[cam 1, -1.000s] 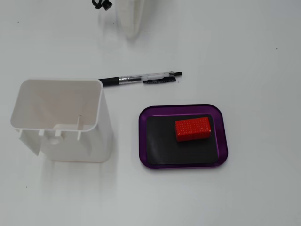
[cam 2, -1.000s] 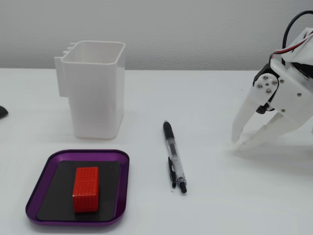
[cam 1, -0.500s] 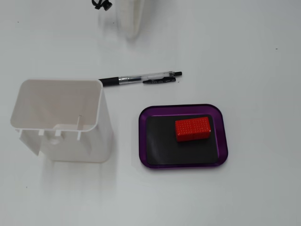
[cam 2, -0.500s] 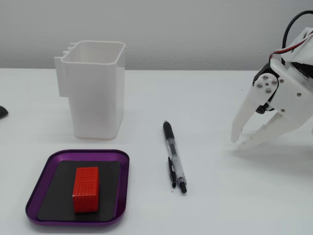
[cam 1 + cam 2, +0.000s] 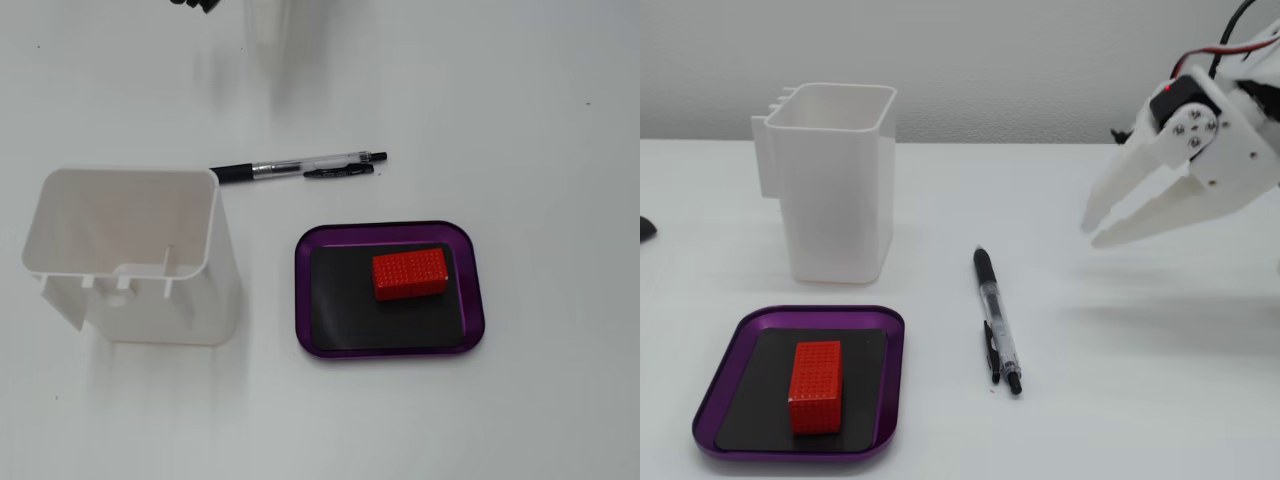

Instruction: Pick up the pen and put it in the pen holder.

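A clear pen with a black grip and tip point(image 5: 300, 167) lies flat on the white table, just behind the tray; it also shows in the other fixed view point(image 5: 996, 318). The white rectangular pen holder point(image 5: 130, 255) stands upright and empty, left of the pen point(image 5: 835, 180). My white gripper point(image 5: 1095, 231) hovers above the table to the right of the pen, apart from it, its jaws slightly spread and empty. In the top-down fixed view the gripper is only a pale blur at the top edge.
A purple tray point(image 5: 475, 300) with a black mat holds a red block point(image 5: 409, 273); it sits near the pen point(image 5: 895, 330). A small dark object point(image 5: 645, 228) lies at the left edge.
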Tool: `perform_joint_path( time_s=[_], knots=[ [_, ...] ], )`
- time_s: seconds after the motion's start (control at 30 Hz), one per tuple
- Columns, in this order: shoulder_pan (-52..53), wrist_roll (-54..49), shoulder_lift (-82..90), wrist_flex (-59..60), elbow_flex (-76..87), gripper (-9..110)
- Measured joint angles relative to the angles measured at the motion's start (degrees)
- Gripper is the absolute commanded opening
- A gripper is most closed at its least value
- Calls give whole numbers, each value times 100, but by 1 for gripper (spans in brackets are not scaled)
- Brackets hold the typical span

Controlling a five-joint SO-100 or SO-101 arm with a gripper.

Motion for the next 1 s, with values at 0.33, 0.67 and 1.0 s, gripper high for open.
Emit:
perform_joint_path(
  time_s=[0.33, 0.67, 1.0],
  knots=[
    [-431, 176, -4465, -9, -2786, 13],
    [-1415, 633, -9404, 765, -5897, 24],
    [-1055, 642, -10187, -35, -5827, 24]
  ],
)
